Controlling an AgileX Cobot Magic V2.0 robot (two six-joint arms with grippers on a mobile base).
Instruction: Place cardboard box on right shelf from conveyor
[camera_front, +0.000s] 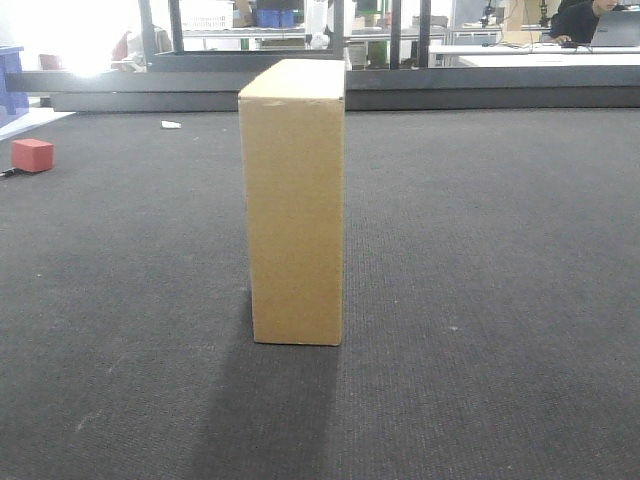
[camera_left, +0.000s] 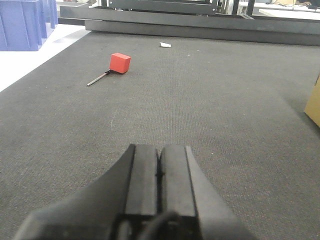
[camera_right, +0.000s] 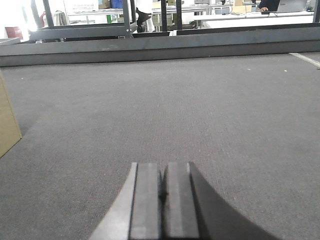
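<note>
The plain tan cardboard box stands upright on its narrow end in the middle of the dark grey conveyor. Only its corner shows at the right edge of the left wrist view and at the left edge of the right wrist view. My left gripper hovers low over the belt, shut with nothing in it, well left of the box. On the other side my right gripper is also shut and empty. The right shelf is out of view.
A small red block with a thin rod beside it lies far left on the belt. A white scrap lies near the far dark rail. Blue crates stand beyond the left edge. Tables and a seated person are behind.
</note>
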